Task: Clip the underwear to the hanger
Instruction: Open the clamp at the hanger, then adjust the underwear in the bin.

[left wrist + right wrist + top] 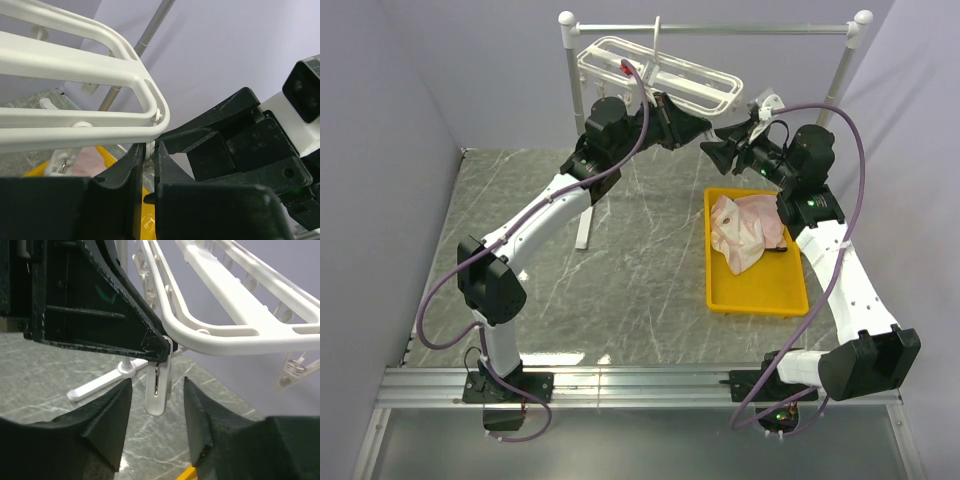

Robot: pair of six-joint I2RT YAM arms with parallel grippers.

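The white hanger [660,75] hangs from the rail at the back. My left gripper [705,128] reaches under the hanger's right end and is shut on the top of a dangling white clip [148,150]. In the right wrist view that clip [159,385] hangs below the hanger bar [240,315], and one black left finger [100,315] pinches its top. My right gripper [157,382] is open; its fingers stand on either side of the clip's lower end, apart from it, and it holds nothing. The pale pink underwear [745,232] lies bunched in the yellow tray [756,300].
The grey rail stand [710,30] with white ball ends spans the back. Its white foot [585,230] rests on the marble table beneath my left arm. Purple walls close in on both sides. The yellow tray lies below my right arm.
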